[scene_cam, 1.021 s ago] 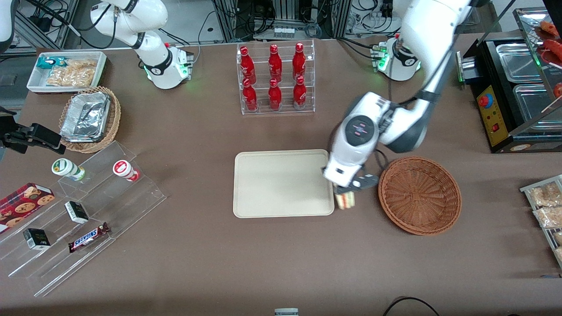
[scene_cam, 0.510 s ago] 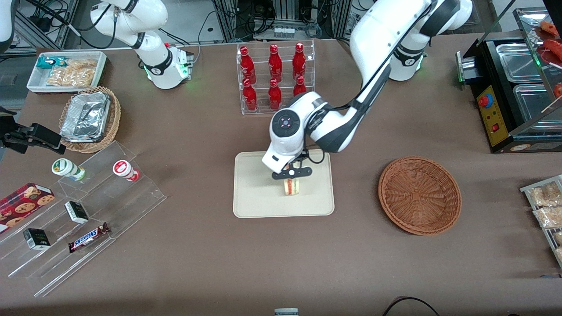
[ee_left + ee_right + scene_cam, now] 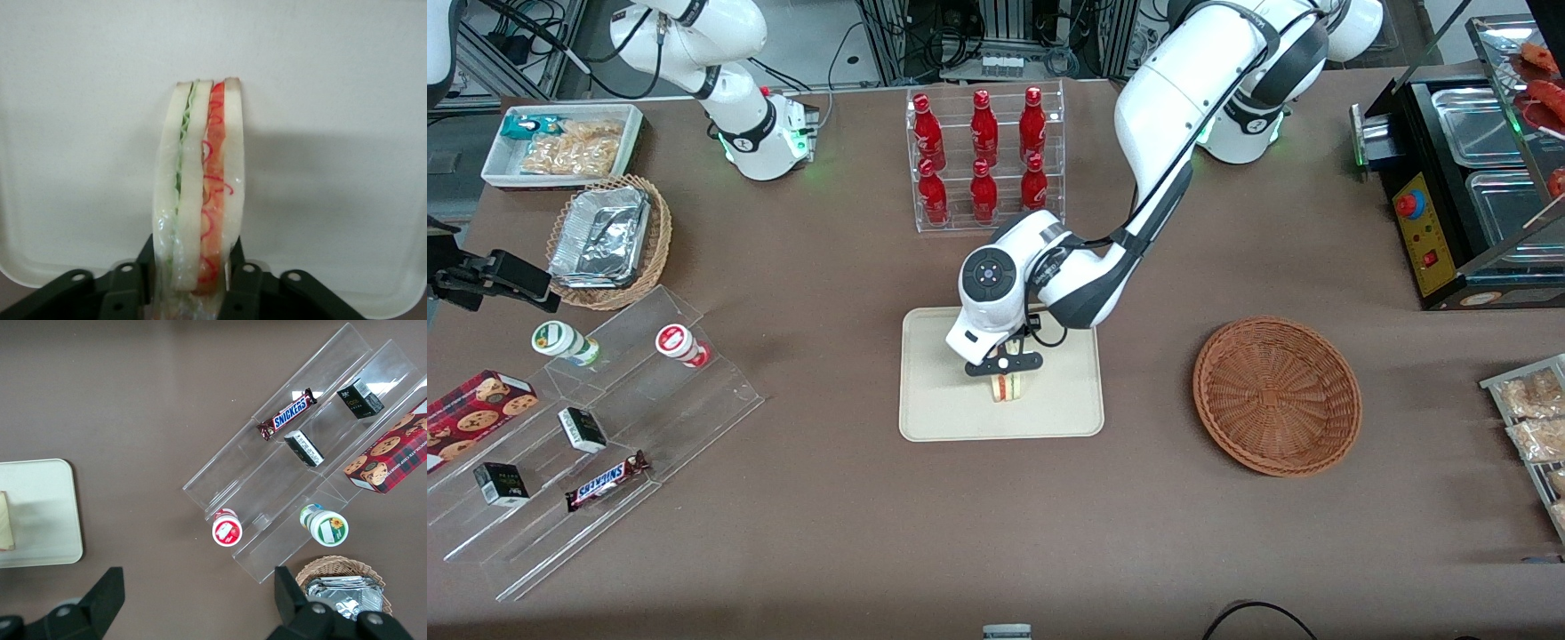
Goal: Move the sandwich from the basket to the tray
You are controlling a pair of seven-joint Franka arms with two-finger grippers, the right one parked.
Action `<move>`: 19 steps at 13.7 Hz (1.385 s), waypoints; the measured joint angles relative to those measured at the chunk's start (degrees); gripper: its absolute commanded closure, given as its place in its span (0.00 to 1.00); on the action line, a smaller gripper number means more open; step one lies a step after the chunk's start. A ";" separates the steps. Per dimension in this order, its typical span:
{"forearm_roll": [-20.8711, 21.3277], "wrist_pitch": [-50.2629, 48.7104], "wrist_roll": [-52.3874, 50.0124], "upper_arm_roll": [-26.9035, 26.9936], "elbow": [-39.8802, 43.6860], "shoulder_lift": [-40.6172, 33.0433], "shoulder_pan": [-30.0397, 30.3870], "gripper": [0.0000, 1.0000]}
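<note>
**A:** When I looked over, the gripper (image 3: 1003, 364) was pinched on the sandwich (image 3: 1008, 388), one finger (image 3: 248, 287) against each outer bread face, at the wide end of the wedge. It hung low over the middle of the tray (image 3: 934, 418), pointed end toward the tray surface. Couldn't tell if it was touching the tray or just above it.

**B:** So it was out of the basket (image 3: 1277, 396) then?

**A:** Yeah, the basket sat empty, well apart, toward the working arm's end of the table. Nothing else was on the tray.

**B:** How did the thing look to handle?

**A:** Light and squishy, I'd say. White bread, red and green filling, clear wrap that looked slick. Gripping flat across the slices seemed the right spot to me; squeeze hard and it'd probably crush, go soft and the wrap might slide. Standing on edge, it'd likely stay up once let go.
</note>
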 measured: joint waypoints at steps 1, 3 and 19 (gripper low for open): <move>0.01 -0.19 -0.01 0.74 0.70 -0.21 0.00 0.00; 0.01 -1.36 0.00 2.10 2.13 -1.28 0.08 0.00; -0.27 -36.36 33.03 5.92 -2.70 -29.69 27.33 0.00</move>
